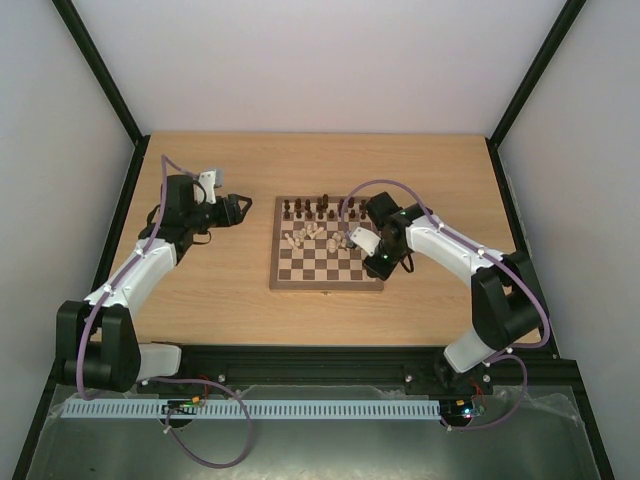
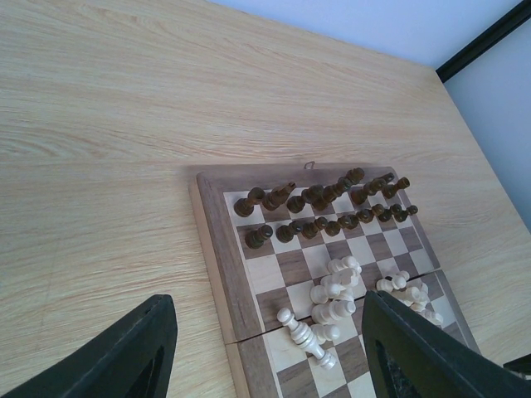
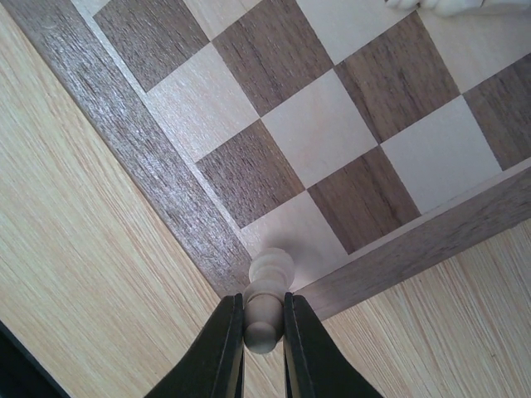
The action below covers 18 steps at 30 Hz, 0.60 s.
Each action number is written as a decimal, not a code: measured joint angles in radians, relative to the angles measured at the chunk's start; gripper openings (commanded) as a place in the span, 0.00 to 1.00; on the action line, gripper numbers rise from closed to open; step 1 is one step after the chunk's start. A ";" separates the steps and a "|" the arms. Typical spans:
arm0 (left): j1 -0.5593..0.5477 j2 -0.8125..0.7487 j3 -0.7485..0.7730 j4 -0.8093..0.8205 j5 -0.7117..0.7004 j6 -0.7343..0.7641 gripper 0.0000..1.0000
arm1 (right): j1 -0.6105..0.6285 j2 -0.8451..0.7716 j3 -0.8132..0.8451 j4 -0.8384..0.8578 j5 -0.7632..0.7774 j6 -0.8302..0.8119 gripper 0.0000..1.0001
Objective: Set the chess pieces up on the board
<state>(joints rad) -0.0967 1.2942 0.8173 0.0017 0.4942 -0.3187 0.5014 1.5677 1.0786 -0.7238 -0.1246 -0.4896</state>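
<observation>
**Operator:** State of the right gripper point(image 3: 264, 322)?

**Technician:** Clenched. Both fingers point(image 3: 224, 348) press on a single cream piece point(image 3: 269, 282), gripping it at its upper end. The base projects beyond the fingertips.

**Operator:** Position of that piece relative to the board point(image 3: 332, 133)?

**Technician:** Over a pale corner square, where two border strips meet. A soft shadow lies on that square. Whether the piece touches the surface cannot be determined.

**Operator:** State of the left gripper point(image 2: 267, 332)?

**Technician:** Released. The fingers stand well apart with nothing between them. In the top view it hangs over the table point(image 1: 200, 290), to the left of the board's far-left corner and apart from the board.

**Operator:** Location of the other pieces?

**Technician:** The dark pieces point(image 2: 323, 207) occupy the two rows along the far edge of the board; most stand upright, and a few in the back row lean. The cream pieces point(image 2: 336, 290) are bunched in loose clusters just in front of the dark rows, some upright, several lying on their sides and touching one another. The near rows of the board carry none in the top view.
</observation>
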 measured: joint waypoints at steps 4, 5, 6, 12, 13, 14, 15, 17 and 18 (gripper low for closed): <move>0.000 0.000 0.000 0.000 0.000 0.000 0.64 | 0.000 0.001 -0.012 0.018 0.010 0.004 0.06; 0.000 0.000 0.000 0.000 0.000 0.000 0.64 | 0.000 0.002 -0.014 0.021 0.012 0.005 0.06; 0.000 0.000 0.000 0.000 0.000 0.000 0.64 | 0.000 0.003 -0.015 0.026 0.014 0.005 0.06; 0.000 0.000 0.000 0.000 0.000 0.000 0.64 | 0.000 0.019 -0.019 0.054 0.015 0.014 0.06; 0.000 0.000 0.000 0.000 0.000 0.000 0.64 | 0.000 0.022 -0.019 0.057 0.014 0.016 0.06; 0.000 0.000 0.000 0.000 0.000 0.000 0.64 | 0.000 0.023 -0.019 0.059 0.014 0.019 0.07; 0.000 0.000 0.000 0.000 0.000 0.000 0.64 | 0.000 0.023 -0.019 0.061 0.014 0.019 0.07; 0.000 0.000 0.000 0.000 0.000 0.000 0.64 | 0.000 0.023 -0.019 0.062 0.013 0.019 0.09; 0.000 0.000 0.000 0.000 0.000 0.000 0.64 | 0.000 0.023 -0.019 0.062 0.013 0.019 0.11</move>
<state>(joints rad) -0.0967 1.2938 0.8173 0.0021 0.4942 -0.3187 0.5014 1.5906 1.0595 -0.6617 -0.1112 -0.4706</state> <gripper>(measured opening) 0.643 0.097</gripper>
